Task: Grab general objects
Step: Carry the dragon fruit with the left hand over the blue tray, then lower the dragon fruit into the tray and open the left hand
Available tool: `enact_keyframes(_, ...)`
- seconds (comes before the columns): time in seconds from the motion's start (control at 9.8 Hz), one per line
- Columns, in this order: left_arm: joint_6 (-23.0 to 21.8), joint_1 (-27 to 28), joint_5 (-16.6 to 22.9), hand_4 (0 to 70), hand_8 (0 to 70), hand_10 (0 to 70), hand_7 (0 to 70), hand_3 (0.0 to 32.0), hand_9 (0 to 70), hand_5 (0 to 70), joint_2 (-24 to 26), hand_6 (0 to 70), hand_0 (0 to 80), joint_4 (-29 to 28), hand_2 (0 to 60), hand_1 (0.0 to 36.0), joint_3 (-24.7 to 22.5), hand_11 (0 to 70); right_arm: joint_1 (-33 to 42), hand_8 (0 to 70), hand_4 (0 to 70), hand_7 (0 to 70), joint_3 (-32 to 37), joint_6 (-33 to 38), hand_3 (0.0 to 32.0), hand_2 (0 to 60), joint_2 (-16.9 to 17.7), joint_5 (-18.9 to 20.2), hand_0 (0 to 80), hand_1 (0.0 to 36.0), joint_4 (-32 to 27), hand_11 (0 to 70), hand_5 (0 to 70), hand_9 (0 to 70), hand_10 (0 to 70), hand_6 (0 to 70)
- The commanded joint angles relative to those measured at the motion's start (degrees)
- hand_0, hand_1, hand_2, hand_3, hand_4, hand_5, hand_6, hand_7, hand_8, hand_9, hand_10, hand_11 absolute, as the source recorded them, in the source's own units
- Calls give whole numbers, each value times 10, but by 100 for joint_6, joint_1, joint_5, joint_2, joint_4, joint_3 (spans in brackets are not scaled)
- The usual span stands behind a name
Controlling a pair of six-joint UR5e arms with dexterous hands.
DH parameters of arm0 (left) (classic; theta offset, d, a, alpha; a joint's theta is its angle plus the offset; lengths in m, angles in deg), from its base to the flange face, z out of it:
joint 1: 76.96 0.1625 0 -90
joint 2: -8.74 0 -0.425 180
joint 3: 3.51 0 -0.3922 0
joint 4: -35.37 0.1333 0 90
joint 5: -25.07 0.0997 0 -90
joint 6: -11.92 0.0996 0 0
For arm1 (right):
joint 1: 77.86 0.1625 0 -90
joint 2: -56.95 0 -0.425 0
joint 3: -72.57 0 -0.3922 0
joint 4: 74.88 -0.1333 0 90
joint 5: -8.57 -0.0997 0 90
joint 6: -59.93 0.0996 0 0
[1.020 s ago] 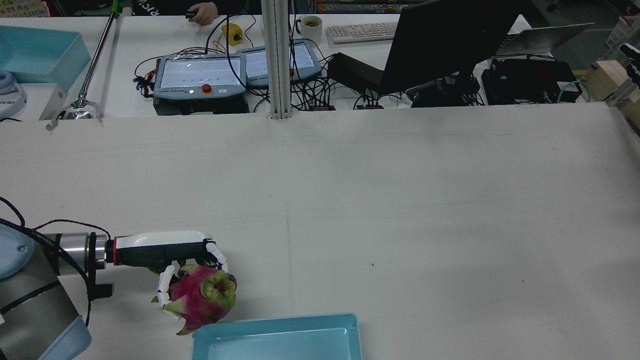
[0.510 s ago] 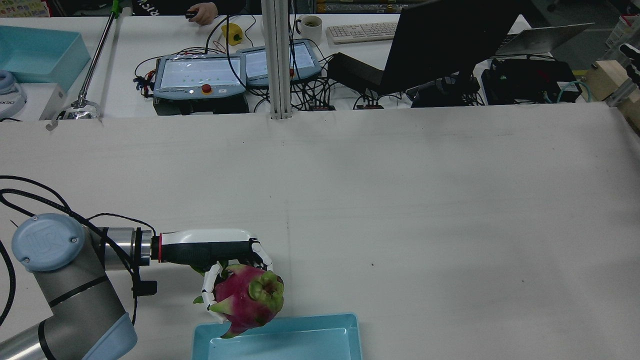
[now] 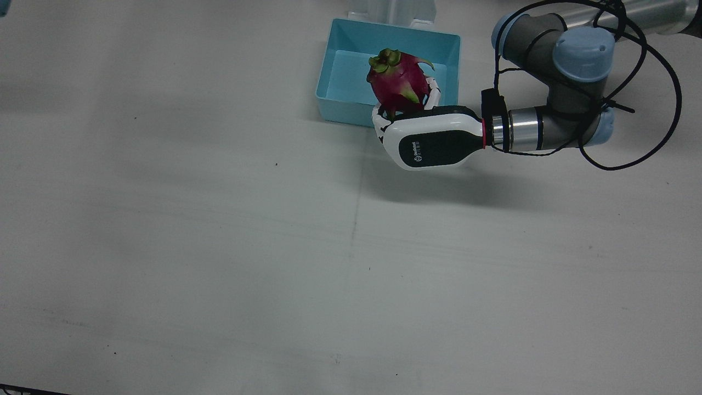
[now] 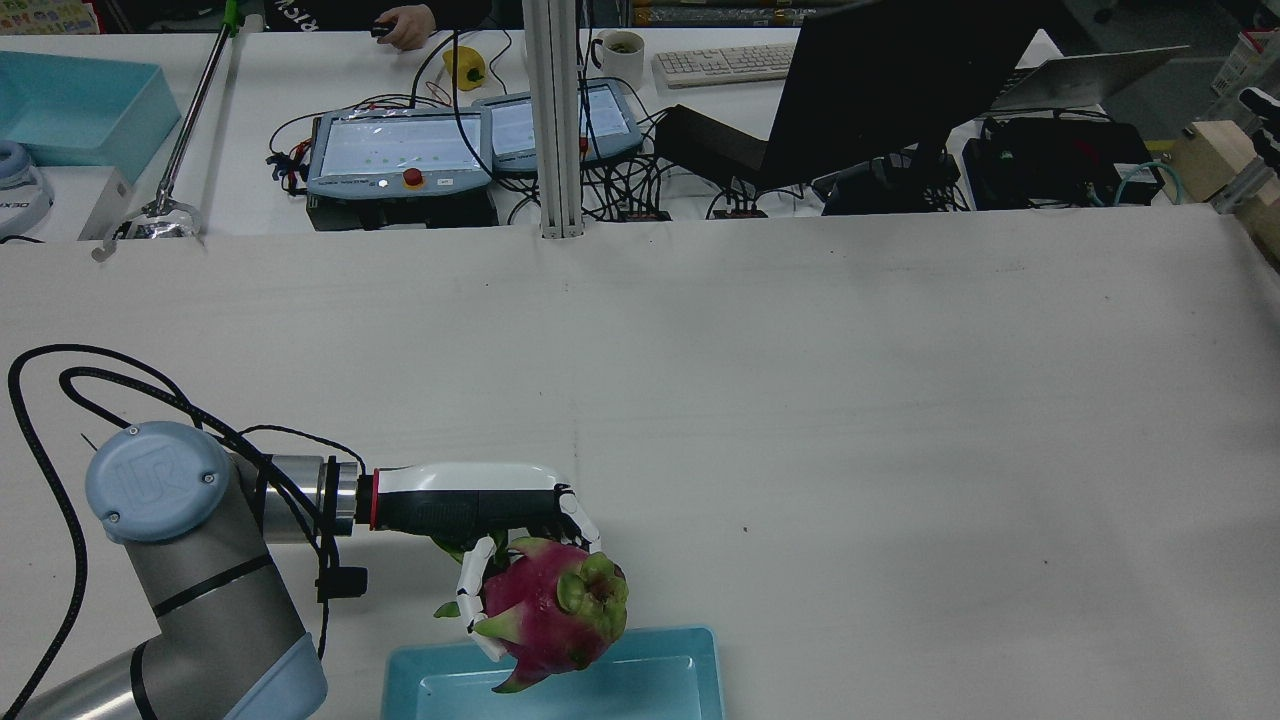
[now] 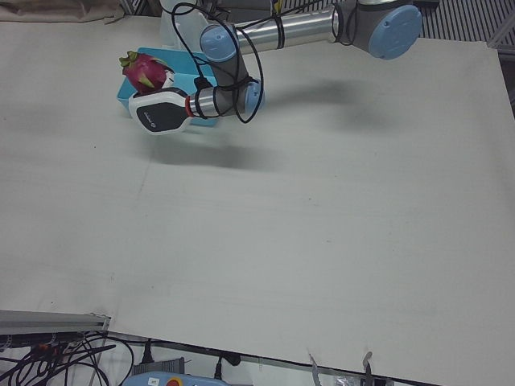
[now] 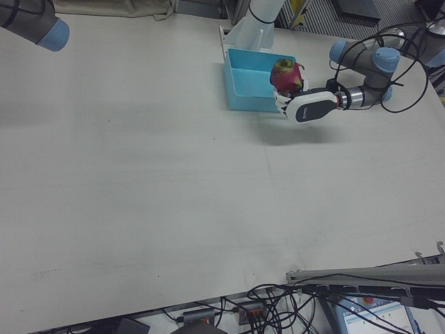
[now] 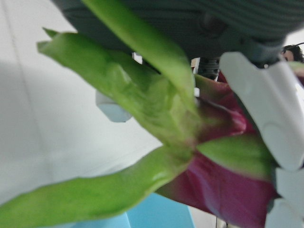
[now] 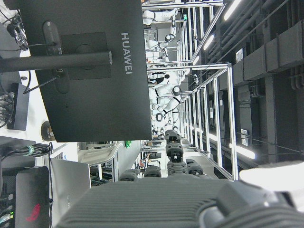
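Note:
A pink dragon fruit point(image 4: 550, 605) with green scales is held in my left hand point(image 4: 470, 507), whose white fingers wrap its sides. The fruit hangs over the edge of a light blue tray point(image 4: 690, 680) at the table's near edge. In the front view the fruit point(image 3: 396, 82) is above the tray's point(image 3: 343, 109) right half, with the hand point(image 3: 433, 142) just outside the rim. The left hand view is filled by the fruit point(image 7: 228, 185) and a white finger point(image 7: 266, 114). My right hand shows as a dark ribbed base point(image 8: 156, 204) in its own view, with its fingers beyond.
Beyond the table's far edge stand two teach pendants point(image 4: 400, 150), a metal post point(image 4: 555, 120), a black monitor point(image 4: 880, 80) and cables. A blue bin point(image 4: 70, 100) sits at far left. The right arm's elbow point(image 6: 35, 21) shows at a far corner.
My left arm has swung to the right with the dragon fruit in hand. The fruit has gone from beside the tray's left corner to over the tray.

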Motion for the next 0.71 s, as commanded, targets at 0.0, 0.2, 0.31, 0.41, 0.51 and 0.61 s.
enact_keyframes(0.0,11,113,108,700,700,668,700,0,700,682,-53,700,514,19,280,52,-41,700,0,0,0,0,0,0,0,0,-2,0,0,0,0,0,0,0,0,0)
enact_keyframes(0.2,20,122,206,700,700,650,700,0,700,675,-148,700,515,63,266,52,-241,700,0,0,0,0,0,0,0,0,-2,0,0,0,-9,0,0,0,0,0)
enact_keyframes(0.31,20,157,232,700,700,646,700,0,700,669,-349,700,513,98,259,49,-417,700,0,0,0,0,0,0,0,0,-2,0,0,0,0,0,0,0,0,0)
enact_keyframes(0.41,29,148,250,700,700,640,700,0,700,683,-569,700,517,90,268,53,-558,700,0,0,0,0,0,0,0,0,-2,0,0,0,0,0,0,0,0,0)
enact_keyframes(0.51,29,174,250,700,700,647,700,0,700,687,-658,700,514,98,270,50,-733,700,0,0,0,0,0,0,0,0,-2,9,0,0,0,0,0,0,0,0)
enact_keyframes(0.61,29,183,294,700,700,644,700,0,700,672,-685,700,514,125,257,49,-892,700,0,0,0,0,0,0,0,0,7,0,0,0,0,0,0,0,0,0)
